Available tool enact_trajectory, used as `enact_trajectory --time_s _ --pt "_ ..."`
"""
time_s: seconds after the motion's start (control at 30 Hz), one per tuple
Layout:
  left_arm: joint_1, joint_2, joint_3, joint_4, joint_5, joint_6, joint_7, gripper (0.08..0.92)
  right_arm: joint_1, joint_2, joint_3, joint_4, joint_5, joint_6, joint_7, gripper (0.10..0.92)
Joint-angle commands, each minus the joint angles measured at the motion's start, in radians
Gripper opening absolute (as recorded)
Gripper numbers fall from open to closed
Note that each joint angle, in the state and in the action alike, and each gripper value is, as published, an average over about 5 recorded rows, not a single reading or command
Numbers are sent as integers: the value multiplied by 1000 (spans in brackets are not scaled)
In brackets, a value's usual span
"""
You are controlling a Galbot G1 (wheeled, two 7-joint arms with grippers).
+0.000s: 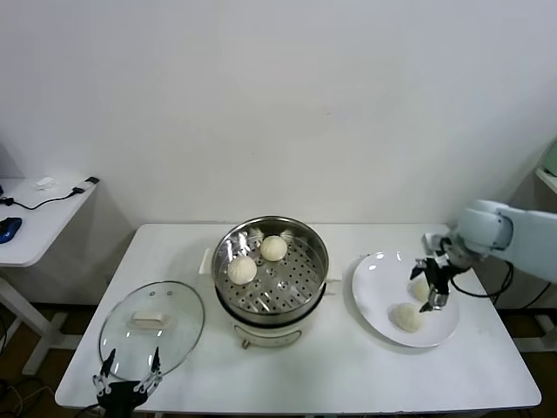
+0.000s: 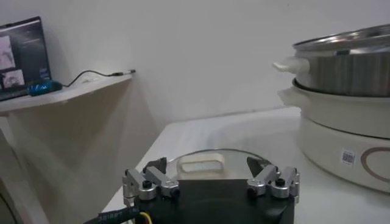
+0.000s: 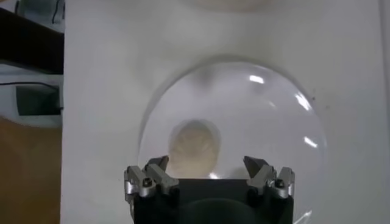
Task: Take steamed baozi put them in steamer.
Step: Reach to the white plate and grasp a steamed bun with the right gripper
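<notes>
Steamer (image 2: 347, 97) side-on, apparently, in left wrist view only

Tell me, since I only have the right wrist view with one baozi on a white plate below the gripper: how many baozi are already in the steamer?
Observer: Two steamed baozi sit on the perforated tray inside the steamer.
Operator: Is mine the only one on the plate?
Observer: No. The head view shows two on the plate: the near baozi in full and the far baozi partly behind the right gripper.
Operator: And the left arm?
Observer: The left gripper is open, low at the table's near edge beside the glass lid.
</notes>
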State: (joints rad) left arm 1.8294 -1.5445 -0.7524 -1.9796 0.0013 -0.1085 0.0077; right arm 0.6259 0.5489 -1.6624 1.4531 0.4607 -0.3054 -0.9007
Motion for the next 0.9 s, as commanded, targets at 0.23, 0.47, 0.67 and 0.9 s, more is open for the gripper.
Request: enact_trajectory --time_s 0.23,0.47,0.67,0.9 --pt "1 0 9 7 10 -6 -3 823 -303 1 210 -62 -79 -50 61 823" --pt "-2 0 10 21 28 -20 -8 823 -359 16 249 -87 -84 -71 92 823" --pt "-7 -2 15 23 30 -18 -8 823 -388 27 282 -104 -85 -79 105 823" --pt "-11 -2 14 27 32 -19 -7 823 -399 25 294 -110 -95 -83 110 820"
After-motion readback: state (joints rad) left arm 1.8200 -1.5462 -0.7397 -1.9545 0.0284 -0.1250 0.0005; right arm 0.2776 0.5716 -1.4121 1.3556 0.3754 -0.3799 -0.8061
